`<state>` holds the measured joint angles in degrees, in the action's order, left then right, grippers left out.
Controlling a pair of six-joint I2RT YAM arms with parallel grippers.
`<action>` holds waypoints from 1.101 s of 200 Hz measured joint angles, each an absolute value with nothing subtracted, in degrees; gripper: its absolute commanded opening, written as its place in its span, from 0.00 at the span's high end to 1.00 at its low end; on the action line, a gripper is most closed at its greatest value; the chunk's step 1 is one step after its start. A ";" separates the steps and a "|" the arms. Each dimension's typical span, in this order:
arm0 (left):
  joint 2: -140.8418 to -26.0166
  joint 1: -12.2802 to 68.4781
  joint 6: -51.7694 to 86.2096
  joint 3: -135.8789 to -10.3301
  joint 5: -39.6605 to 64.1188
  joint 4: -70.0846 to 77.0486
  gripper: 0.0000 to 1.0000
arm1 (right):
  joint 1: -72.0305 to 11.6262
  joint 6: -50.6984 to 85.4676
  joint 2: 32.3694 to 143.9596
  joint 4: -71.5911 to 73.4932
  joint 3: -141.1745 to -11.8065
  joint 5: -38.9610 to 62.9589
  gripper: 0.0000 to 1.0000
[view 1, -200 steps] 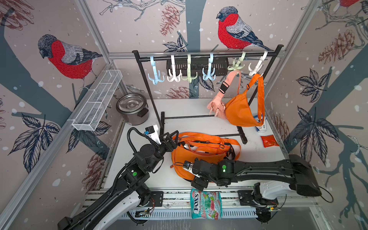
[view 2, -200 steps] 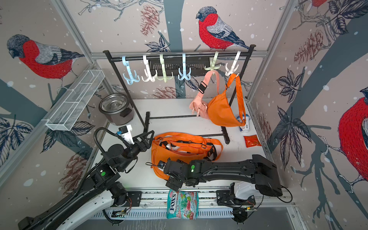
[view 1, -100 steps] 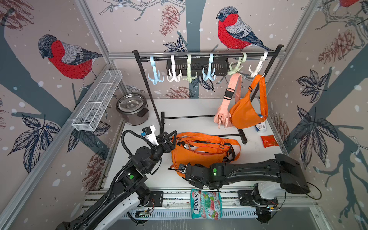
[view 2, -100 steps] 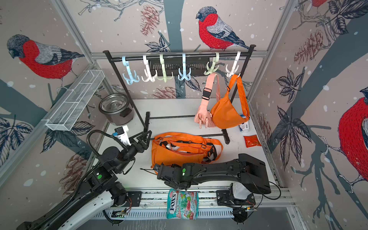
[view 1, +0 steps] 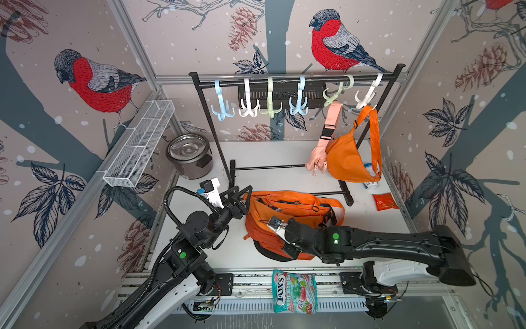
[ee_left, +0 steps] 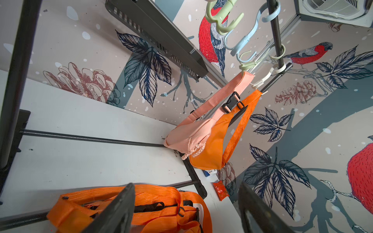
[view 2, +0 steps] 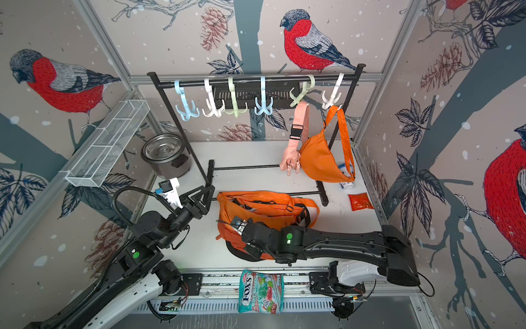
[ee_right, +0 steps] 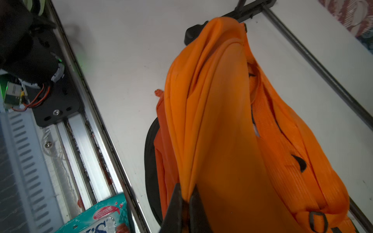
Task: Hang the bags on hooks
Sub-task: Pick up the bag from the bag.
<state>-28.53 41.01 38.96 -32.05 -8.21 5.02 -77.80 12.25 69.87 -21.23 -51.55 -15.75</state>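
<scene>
**Right hand clamps a fold of the orange bag on the tabletop**

The orange bag (view 1: 260,228) lies slumped on the tabletop (view 1: 284,179) in front of the rack's foot, straps bunched on top, not on any hook. The right arm reaches low across the front edge, forearm nearly level, wrist over the bag's near side. The right hand (ee_right: 186,189) is clenched on a raised fold of the bag's orange fabric, and the wrist view shows the cloth pinched between its 2 fingers. The left arm bends up from the front left corner. The left hand (ee_left: 186,186) is released, fingers spread wide, held just beside the bag's left end and aimed toward the rack.

1 second ago the right hand stood wide open over the same spot, and it has since closed on the fold. The left hand has kept its spread. The 2 hanging pouches have swung slightly.

Counted: 3 bags, this 1 plus a pink pouch (view 1: 316,158) and an orange pouch (view 1: 347,159). The 2 pouches hang from the 2 rightmost of 6 hooks (view 1: 222,111) on 1 rail (view 1: 296,81). There are 2 arms. Around them are 1 steel pot (view 1: 189,155), 1 wire basket (view 1: 139,145), 1 red sachet (view 1: 385,200) and 1 candy packet (view 1: 294,292).
</scene>
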 measured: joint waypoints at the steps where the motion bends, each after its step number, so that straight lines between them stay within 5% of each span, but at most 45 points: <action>1: -28.58 41.01 38.96 -32.14 -8.08 5.02 0.21 | -77.69 12.25 69.63 -21.10 -51.46 -15.79 0.98; 74: -42.48 41.91 41.69 -34.85 6.94 12.69 0.19 | -69.87 13.50 50.28 -11.70 -45.43 -23.18 0.98; 121: -52.86 50.19 41.54 -40.38 10.79 16.49 0.19 | -69.06 13.45 49.36 -10.24 -45.43 -26.72 0.98; 191: -63.16 51.86 40.42 -46.65 13.43 18.50 0.19 | -71.64 13.26 50.04 -9.34 -45.45 -28.16 0.98; 207: -64.84 51.96 40.01 -47.83 13.41 18.35 0.23 | -73.17 13.19 50.92 -8.51 -45.71 -28.99 0.98; 220: -65.98 52.07 39.64 -48.73 13.39 17.63 0.38 | -74.35 12.88 52.03 -8.10 -46.19 -30.11 0.97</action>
